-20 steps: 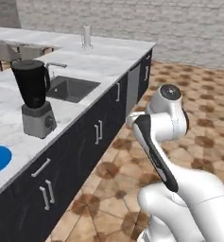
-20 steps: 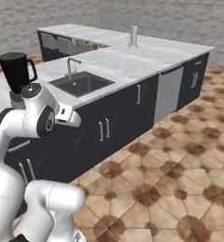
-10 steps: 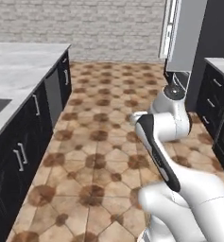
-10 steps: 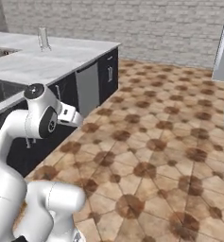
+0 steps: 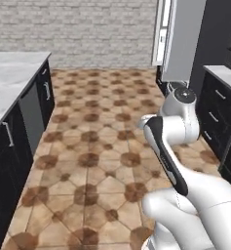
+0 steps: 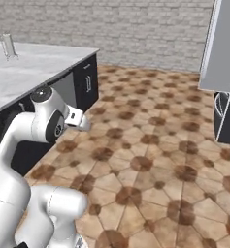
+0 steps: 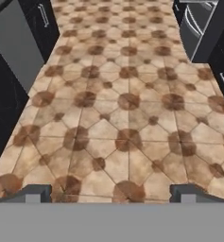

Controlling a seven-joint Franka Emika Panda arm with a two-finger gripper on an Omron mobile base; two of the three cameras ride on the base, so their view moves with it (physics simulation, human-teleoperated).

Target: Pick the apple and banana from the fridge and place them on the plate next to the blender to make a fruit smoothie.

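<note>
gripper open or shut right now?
Open. In the hand view the gripper has its two dark finger tips standing far apart at the bottom, with only the tiled floor between them and nothing held.

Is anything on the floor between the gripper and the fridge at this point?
Nothing visible blocks the way. The gripper is open and empty, pointing along bare tiled floor between the counter cabinets and the fridge, whose grey door stands ahead on the right. The apple and banana cannot be seen from here.

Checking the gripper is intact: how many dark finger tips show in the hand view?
2: left dark finger tip at the bottom left, right dark finger tip at the bottom right, standing wide apart over the brown tiled floor.
</note>
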